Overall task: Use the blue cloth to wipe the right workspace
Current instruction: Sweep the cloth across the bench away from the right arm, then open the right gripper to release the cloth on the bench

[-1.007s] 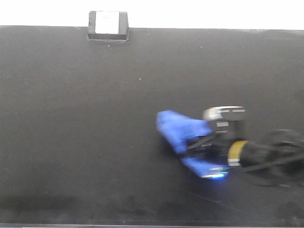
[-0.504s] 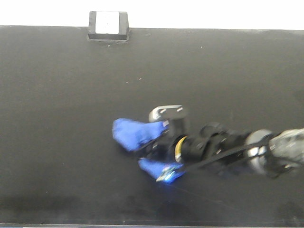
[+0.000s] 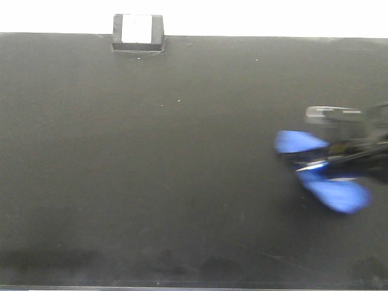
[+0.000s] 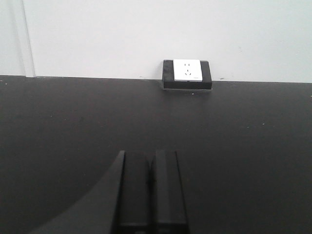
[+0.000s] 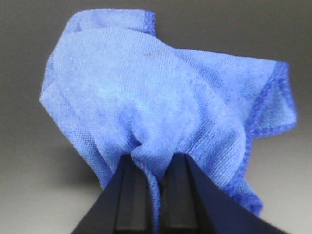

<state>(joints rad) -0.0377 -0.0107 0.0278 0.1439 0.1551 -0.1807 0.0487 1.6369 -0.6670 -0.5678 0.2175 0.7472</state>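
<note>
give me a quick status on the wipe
Right pincer shut on cloth, over right side of benchtop. Left pincer shut, empty. Only a socket block at the far edge, out of the way.

cloth (image 3: 327,176) held over benchtop (image 3: 151,182) at right, socket block (image 3: 138,33) far-left rear edge

- I count one blue cloth (image 5: 161,112), bunched and pinched between the fingers of my right gripper (image 5: 155,168).
- One black benchtop (image 3: 151,182) lies under everything.
- One small black block with a white face (image 3: 138,31) sits at its twelve o'clock edge.
- I have two grippers; my left gripper (image 4: 150,168) has its fingers pressed together, holding nothing.
</note>
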